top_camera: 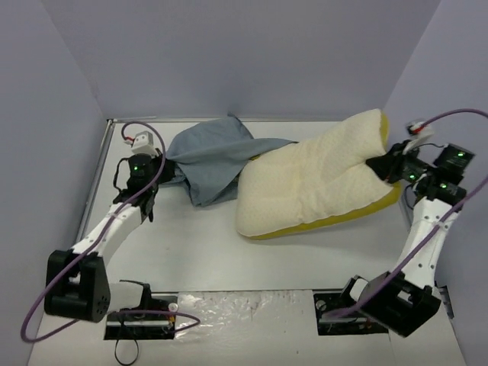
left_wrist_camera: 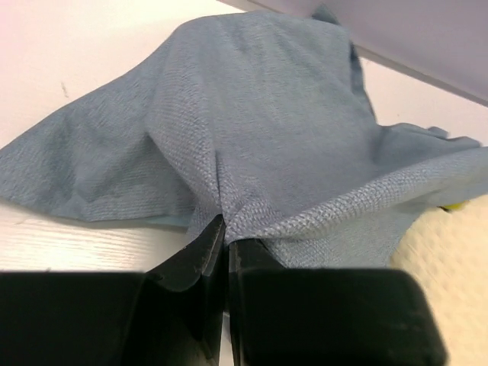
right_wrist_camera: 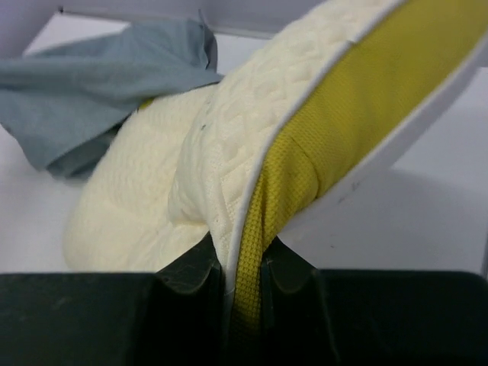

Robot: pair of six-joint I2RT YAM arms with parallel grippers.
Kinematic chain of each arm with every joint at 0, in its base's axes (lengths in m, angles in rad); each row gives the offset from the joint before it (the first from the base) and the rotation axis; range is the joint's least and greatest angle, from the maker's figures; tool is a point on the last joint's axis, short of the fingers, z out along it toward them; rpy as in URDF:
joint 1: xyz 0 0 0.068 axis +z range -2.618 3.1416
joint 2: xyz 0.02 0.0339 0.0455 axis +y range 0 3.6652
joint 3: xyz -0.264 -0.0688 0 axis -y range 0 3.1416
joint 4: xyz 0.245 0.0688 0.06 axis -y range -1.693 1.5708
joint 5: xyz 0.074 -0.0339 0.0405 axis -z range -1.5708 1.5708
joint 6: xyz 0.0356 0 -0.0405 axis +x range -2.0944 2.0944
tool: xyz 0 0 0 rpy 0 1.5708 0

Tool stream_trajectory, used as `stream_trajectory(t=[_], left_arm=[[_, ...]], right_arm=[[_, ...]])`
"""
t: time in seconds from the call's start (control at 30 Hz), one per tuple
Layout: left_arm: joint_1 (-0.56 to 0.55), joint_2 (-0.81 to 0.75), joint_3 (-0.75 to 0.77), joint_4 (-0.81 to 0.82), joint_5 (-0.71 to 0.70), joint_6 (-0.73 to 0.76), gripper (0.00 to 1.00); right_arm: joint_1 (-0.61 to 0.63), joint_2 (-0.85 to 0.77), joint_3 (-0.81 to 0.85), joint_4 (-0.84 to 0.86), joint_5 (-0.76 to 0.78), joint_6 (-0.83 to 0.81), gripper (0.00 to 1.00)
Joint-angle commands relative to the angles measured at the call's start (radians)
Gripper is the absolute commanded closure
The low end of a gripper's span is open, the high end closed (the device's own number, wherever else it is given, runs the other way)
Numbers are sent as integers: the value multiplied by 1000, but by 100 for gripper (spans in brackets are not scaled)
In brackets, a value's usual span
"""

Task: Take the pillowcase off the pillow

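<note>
The blue-grey pillowcase (top_camera: 212, 156) lies bunched at the back centre-left, its right part still touching the pillow's left end. The cream quilted pillow (top_camera: 313, 179) with a mustard-yellow band lies to the right, almost fully bare. My left gripper (top_camera: 156, 164) is shut on the pillowcase's left end; the left wrist view shows the pillowcase (left_wrist_camera: 252, 130) pinched at that gripper (left_wrist_camera: 226, 229). My right gripper (top_camera: 379, 165) is shut on the pillow's right edge; the right wrist view shows the pillow (right_wrist_camera: 229, 152) with its yellow band clamped in that gripper (right_wrist_camera: 244, 263), lifted off the table.
The white table (top_camera: 198, 244) is walled by lilac panels at the back and both sides. The arm bases stand at the near edge with cables looping beside them. A strip of clear film (top_camera: 244, 305) lies between the bases.
</note>
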Motion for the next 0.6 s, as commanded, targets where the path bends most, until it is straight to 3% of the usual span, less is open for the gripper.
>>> stream_trajectory(t=[0.0, 0.03, 0.1, 0.23, 0.4, 0.57], left_arm=[[13, -167, 7, -82, -79, 38, 98], [17, -197, 7, -94, -147, 39, 98], [25, -284, 10, -131, -216, 35, 98], [88, -395, 28, -151, -355, 27, 98], [189, -332, 110, -202, -240, 21, 98], [191, -221, 133, -162, -116, -10, 98]], right_arm=[[224, -131, -45, 10, 215, -123, 100], [282, -128, -50, 12, 278, -123, 100], [280, -97, -20, 20, 319, -118, 100], [163, -34, 25, 108, 341, -22, 100], [75, 27, 51, 142, 347, -8, 100], [75, 76, 39, 144, 369, -21, 100]])
